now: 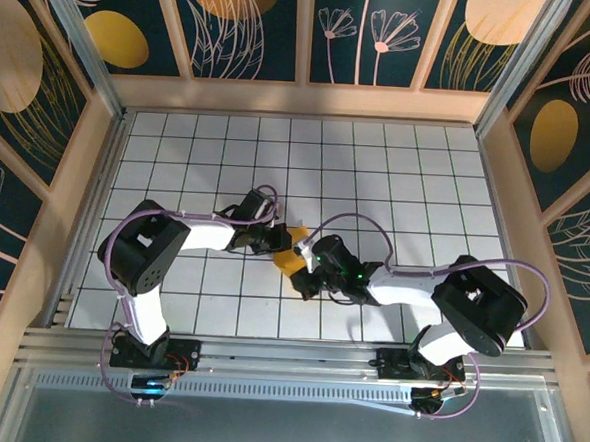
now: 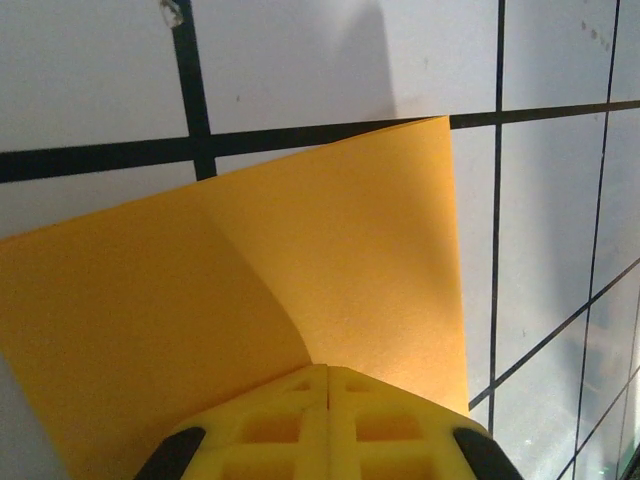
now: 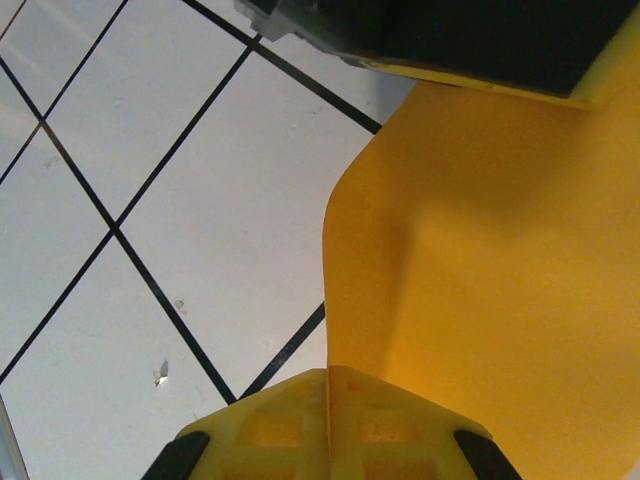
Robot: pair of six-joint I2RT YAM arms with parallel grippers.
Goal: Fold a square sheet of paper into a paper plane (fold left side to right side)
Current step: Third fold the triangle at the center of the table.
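Note:
The square sheet of paper is orange-yellow and sits between the two arms at the middle of the tiled floor. It is lifted and curved. In the left wrist view the sheet fans out ahead with a soft crease, and my left gripper is shut on its near edge. In the right wrist view the sheet rises to the right, and my right gripper is shut on its lower edge. From above, the left gripper and right gripper nearly touch. The paper plane is not yet made.
The white grid-tiled floor is walled by wooden-framed dark panels with yellow ovals. The left gripper's body hangs close above the sheet in the right wrist view. A metal rail runs along the near edge.

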